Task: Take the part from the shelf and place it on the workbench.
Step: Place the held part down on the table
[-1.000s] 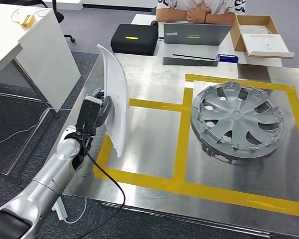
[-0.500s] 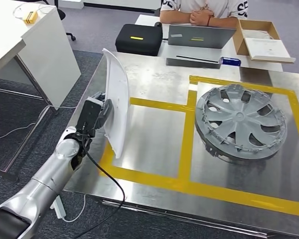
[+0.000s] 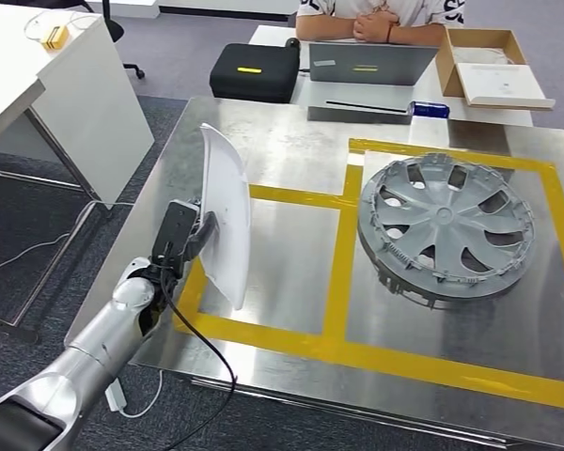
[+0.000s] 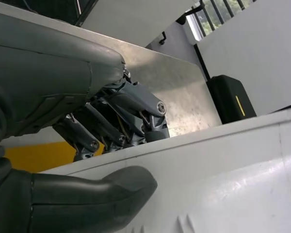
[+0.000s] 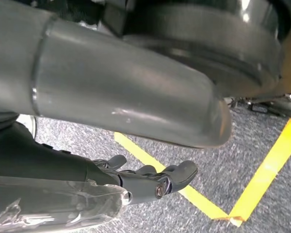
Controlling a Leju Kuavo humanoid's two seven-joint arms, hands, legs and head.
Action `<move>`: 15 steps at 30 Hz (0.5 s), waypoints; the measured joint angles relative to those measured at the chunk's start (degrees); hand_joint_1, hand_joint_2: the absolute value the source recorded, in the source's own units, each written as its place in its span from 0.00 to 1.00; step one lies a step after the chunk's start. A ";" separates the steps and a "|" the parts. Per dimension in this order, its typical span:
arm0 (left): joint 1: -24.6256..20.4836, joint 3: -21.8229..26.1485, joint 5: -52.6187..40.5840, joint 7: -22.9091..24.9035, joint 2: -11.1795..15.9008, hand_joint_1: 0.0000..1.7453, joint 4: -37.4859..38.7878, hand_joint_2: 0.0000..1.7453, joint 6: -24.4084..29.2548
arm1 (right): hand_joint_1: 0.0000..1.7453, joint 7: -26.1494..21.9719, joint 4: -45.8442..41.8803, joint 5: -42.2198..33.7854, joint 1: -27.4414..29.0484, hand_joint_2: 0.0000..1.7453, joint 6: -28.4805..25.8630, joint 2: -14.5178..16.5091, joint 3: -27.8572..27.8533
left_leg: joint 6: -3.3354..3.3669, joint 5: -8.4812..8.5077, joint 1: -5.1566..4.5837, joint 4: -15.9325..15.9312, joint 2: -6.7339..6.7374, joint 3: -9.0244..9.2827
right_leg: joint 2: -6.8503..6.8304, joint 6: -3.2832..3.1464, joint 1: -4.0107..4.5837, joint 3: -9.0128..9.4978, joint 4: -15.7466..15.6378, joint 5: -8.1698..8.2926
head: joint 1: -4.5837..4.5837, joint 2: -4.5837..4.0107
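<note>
Upright, white curved panel (image 3: 226, 211) gripped by left hand (image 3: 183, 230) over steel desk (image 3: 286, 272), right hand (image 5: 151, 179) empty, fingers extended.

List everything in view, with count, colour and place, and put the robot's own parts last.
white part: one, white, held upright over the workbench's left yellow square
hubcap: one, grey, lying in the right yellow square
workbench: one, steel, marked with yellow tape
black case: one, black with a yellow stripe, on the far table
laptop: one, grey, beside the case
cardboard box: one, brown, open, far right
white desk: one, at left
person: one, seated behind the far table
left hand: grips the white part
right hand: fingers apart, holding nothing, above grey carpet
</note>
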 joint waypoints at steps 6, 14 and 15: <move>1.72 0.05 0.10 -0.21 0.76 0.24 3.26 1.00 0.66 | 0.00 -0.21 -0.16 -0.83 0.05 0.00 -0.01 -0.13 0.38 | 0.05 -2.44 0.12 10.23 0.01 -5.01 | 0.23 -0.50 0.23 0.19 0.02 -0.14 | -0.20 0.00; 1.85 0.19 0.03 -0.44 1.38 0.24 4.87 1.00 0.88 | 0.00 -0.28 -0.62 -0.68 0.03 0.00 -0.02 -0.25 0.43 | 1.93 2.69 -0.16 -3.45 0.01 1.09 | -0.05 1.05 0.60 -0.31 0.56 -0.88 | -0.06 0.00; 1.80 0.19 0.03 -0.45 1.39 0.24 4.96 1.00 0.88 | 0.00 -0.28 -0.70 -0.68 0.03 0.00 -0.02 -0.29 0.44 | 2.18 2.83 -0.02 -3.67 0.03 1.20 | -0.06 1.31 0.56 -1.16 2.32 -2.03 | 0.06 0.00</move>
